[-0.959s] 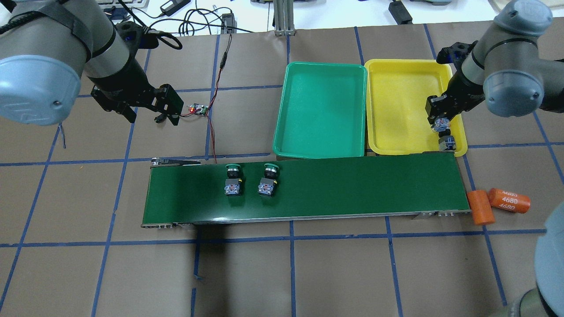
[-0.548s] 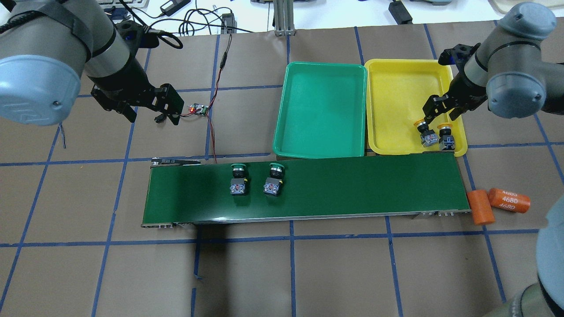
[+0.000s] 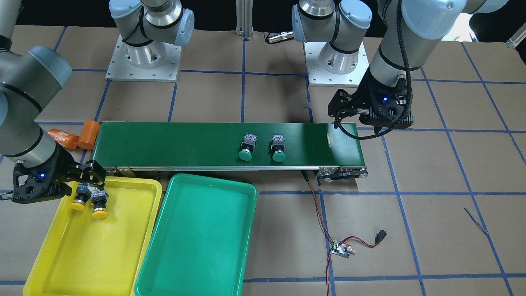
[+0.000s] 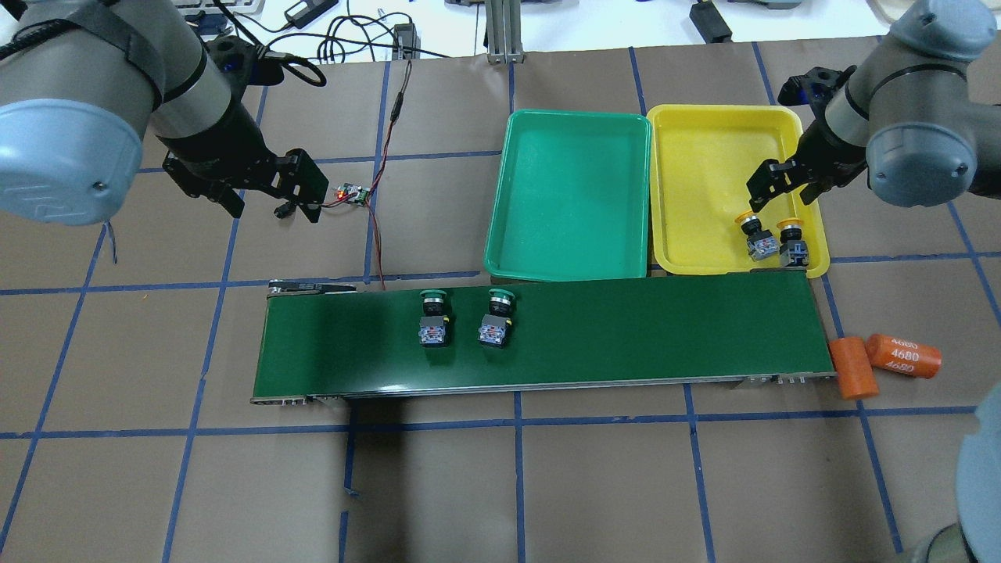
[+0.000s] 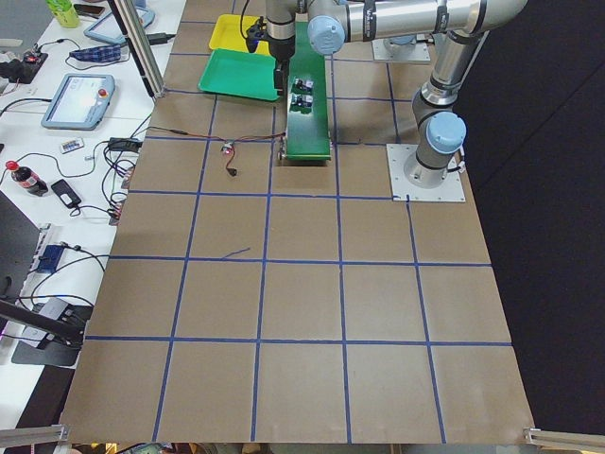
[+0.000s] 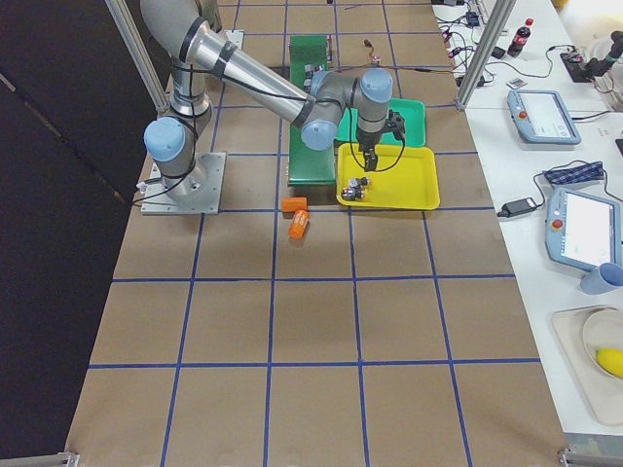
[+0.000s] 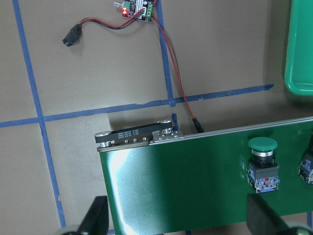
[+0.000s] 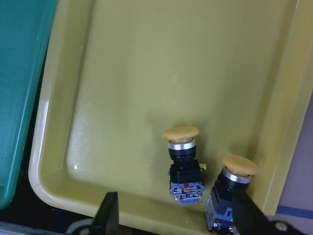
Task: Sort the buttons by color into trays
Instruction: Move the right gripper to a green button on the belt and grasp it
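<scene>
On the bench [image 4: 469, 485] you had two yellow buttons [image 8: 182, 147] [image 8: 234, 171] just below the right hand [image 8: 177, 218], two green buttons [image 4: 432, 320] [image 4: 496, 320] well apart from it, four in all, one yellow tray [image 4: 704, 172], one green tray [image 4: 571, 188], one belt [image 4: 626, 336] and two orange cylinders [image 4: 852, 367] [image 4: 907, 357].

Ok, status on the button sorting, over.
Left pincer open by end of dark-green conveyor belt; right pincer open above the yellow plastic tray. Two yellow-capped push-buttons in it, two green-capped ones on the belt. Nothing seen blocking the green plastic tray.

Table [image 4: 594, 485] carries conveyor belt [image 4: 626, 336], green tray [image 4: 571, 195], yellow tray [image 4: 704, 172], orange cylinders [image 4: 903, 356], circuit board [image 4: 352, 194]
</scene>
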### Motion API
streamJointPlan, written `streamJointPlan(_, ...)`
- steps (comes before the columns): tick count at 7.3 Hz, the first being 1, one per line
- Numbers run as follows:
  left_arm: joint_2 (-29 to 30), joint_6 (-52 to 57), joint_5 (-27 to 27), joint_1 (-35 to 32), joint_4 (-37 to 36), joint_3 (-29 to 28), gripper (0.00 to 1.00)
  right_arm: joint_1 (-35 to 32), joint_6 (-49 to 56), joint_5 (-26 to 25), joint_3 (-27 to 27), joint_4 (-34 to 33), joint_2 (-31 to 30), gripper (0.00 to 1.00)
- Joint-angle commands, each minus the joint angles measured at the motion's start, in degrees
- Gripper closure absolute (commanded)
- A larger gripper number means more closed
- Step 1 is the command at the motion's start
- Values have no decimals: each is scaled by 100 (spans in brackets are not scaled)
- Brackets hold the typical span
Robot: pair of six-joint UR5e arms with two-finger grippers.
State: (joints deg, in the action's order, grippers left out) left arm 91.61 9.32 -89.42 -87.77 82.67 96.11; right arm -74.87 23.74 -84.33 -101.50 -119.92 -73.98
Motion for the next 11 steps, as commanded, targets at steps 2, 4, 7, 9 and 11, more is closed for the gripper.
streamJointPlan(2,-3,0,30,14,29,-5,0,-570,-902,-13,-2,249,-467,16)
streamJointPlan(4,5,0,30,14,21,-5,0,-1219,-1657,-92,-10,319,-555,16)
streamJointPlan(7,-12,0,21,6,-49,127,0,-2379,-3249,-136,-238,303,-723,17)
streamJointPlan(9,-38,0,12,6,-50,145,0,-3030,-4548,-109,-274,311,-670,19)
streamJointPlan(11,-38,-9,21,6,-58,171,0,-3506,-5202,-319,-562,-99,-442,22)
